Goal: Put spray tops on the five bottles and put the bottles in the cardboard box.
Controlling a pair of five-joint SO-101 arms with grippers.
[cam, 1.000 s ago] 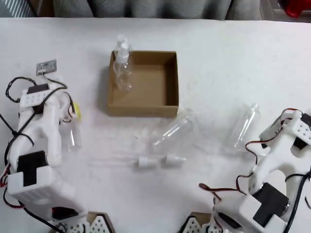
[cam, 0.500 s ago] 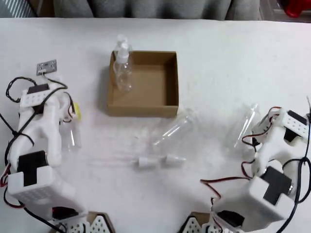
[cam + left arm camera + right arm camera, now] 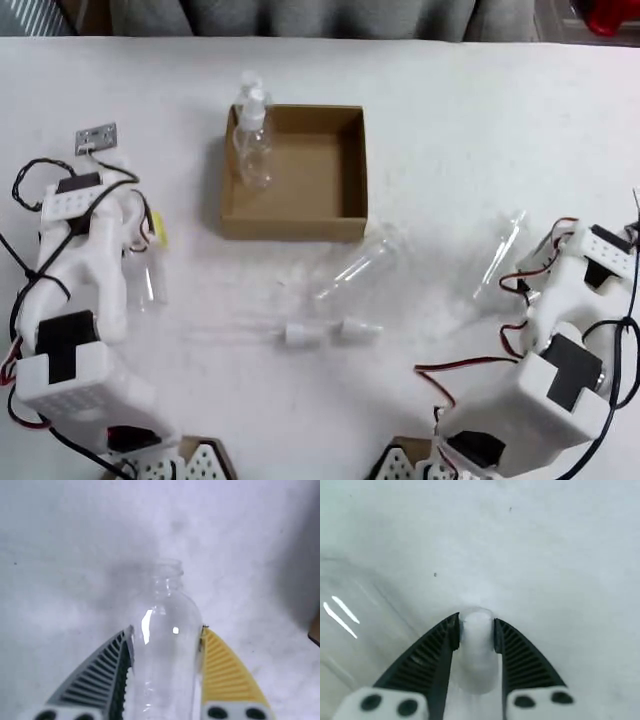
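On table point(image 3: 450, 120): left claw point(image 3: 166, 630) pinching clear round-shouldered bottle point(image 3: 165, 597); right claw point(image 3: 476, 621) pinching white spray top point(image 3: 477, 660)

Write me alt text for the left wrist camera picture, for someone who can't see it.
A clear plastic bottle with an open, uncapped neck is gripped between the left arm's two ribbed fingers, one grey and one yellow. The white table lies beyond it.

The bottle point(image 3: 165, 650) is made of clear, glossy plastic, the spray top point(image 3: 476, 655) of smooth white plastic, the cardboard box point(image 3: 300, 228) of matt brown card.
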